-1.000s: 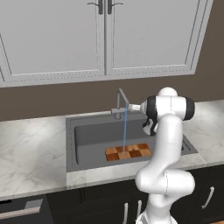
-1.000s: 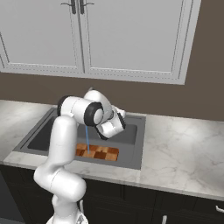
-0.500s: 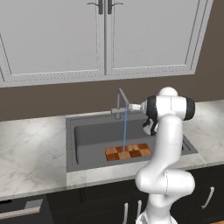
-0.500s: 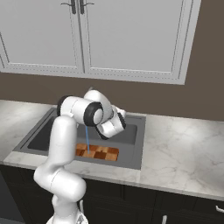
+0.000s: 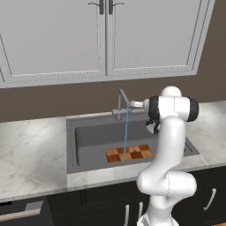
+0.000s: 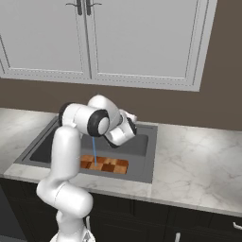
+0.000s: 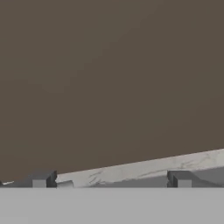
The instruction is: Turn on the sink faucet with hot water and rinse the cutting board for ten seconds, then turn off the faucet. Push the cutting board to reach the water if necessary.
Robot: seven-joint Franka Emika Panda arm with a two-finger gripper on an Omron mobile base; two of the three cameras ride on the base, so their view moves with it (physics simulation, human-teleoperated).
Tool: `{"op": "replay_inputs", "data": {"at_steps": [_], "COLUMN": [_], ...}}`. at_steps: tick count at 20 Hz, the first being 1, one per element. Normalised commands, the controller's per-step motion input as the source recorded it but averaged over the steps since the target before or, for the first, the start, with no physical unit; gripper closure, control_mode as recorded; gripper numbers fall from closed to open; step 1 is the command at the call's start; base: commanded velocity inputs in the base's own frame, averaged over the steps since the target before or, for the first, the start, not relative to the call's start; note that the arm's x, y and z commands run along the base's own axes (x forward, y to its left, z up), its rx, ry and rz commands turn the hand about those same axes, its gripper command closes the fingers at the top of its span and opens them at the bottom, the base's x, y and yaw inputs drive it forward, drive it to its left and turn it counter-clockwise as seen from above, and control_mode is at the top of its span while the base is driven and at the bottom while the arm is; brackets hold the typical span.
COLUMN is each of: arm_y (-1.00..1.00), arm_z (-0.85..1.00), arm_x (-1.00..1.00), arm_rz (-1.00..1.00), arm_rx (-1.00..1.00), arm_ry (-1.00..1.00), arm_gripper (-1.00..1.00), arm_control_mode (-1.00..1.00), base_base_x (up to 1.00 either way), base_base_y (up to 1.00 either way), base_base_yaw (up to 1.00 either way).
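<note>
Rinsing under way, by the look of it. Water [image 5: 126, 131] running in a thin pale-blue line from the spout of the sink faucet [image 5: 122, 102] straight down onto the cutting board [image 5: 129, 153]. Board lying flat on the floor of the sink [image 5: 90, 138], toward the front edge, with the stream landing near its middle squares, so no push needed to bring it under the flow. Seen from the right base view, the same picture: stream [image 6: 93, 151] dropping onto the checkered wood [image 6: 104, 164] in the front part of the basin [image 6: 142, 146].

Pincer [image 7: 111, 184] spread wide, holding nothing, its two dark tips well apart and aimed at the brown wall above the back strip of marble tabletop [image 7: 144, 168]. Hand starting to move up and away from beside the faucet base at the rear of the sink, probably close to the side lever, though the lever itself is too small and too hidden behind the arm to confirm contact. Likely reason for having waited there: ready to shut off the water once the rinse time is served.
</note>
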Motion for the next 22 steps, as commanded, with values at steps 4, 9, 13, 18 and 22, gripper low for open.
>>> {"op": "replay_inputs", "data": {"at_steps": [4,9,13,18,22], "arm_y": [-0.15,-0.16,-0.11,-0.07,-0.08], "arm_z": [0.34,0.39,0.41,0.41,0.36], "arm_x": [-0.08,-0.22,-0.37,-0.33,-0.23], "arm_rz": [0.00,0.00,0.00,0.00,0.00], "arm_rx": [0.00,0.00,0.00,0.00,0.00], "arm_ry": [0.00,0.02,0.07,0.09,0.12], "arm_gripper": [-1.00,-1.00,-1.00,-1.00,-1.00], "arm_control_mode": [-1.00,-1.00,-1.00,-1.00,-1.00], "base_base_x": [0.00,0.00,0.00,0.00,0.00], "base_base_y": [0.00,0.00,0.00,0.00,0.00], "base_base_yaw": [0.00,0.00,0.00,0.00,0.00]}}
